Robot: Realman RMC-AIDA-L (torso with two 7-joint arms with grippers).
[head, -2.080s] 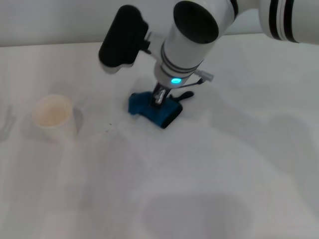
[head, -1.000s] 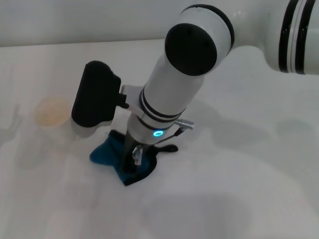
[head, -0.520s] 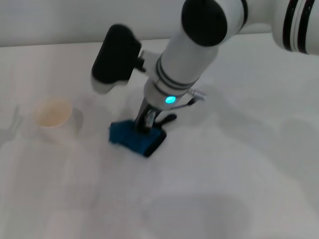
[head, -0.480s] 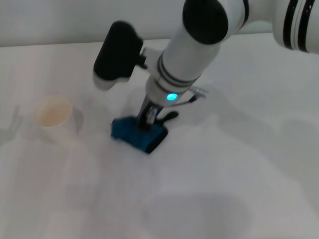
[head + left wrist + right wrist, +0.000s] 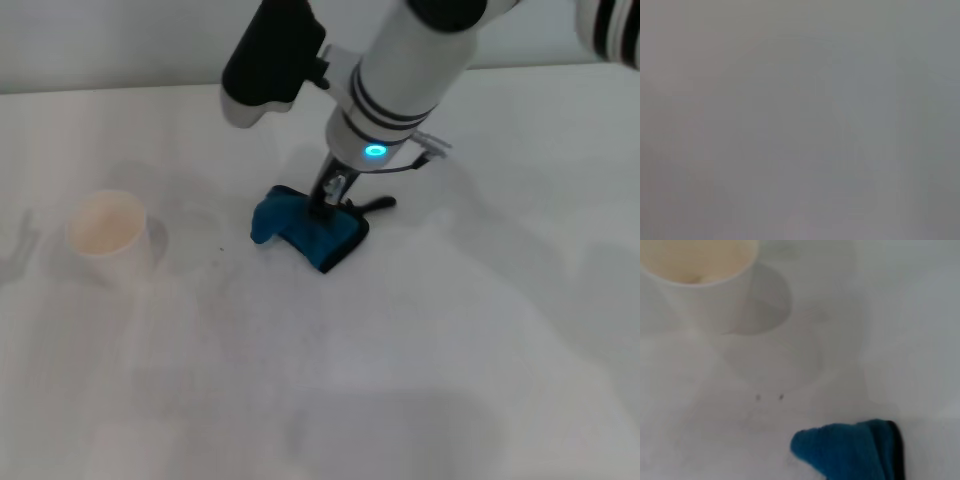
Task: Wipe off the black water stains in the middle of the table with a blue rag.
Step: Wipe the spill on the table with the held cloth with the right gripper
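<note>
Two faint specks (image 5: pixel 769 397) show beside the blue rag (image 5: pixel 310 230); fingertips hidden.

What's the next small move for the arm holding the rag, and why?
Probably drag the bunched blue terry rag, pinched by the right gripper, toward the cream paper cup: tiny dark specks remain on the white table between rag and cup.

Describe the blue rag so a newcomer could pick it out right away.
On the white table, look under the right gripper, right of the pale cup. The blue rag is bunched there, the only bright blue thing, with black edging.
</note>
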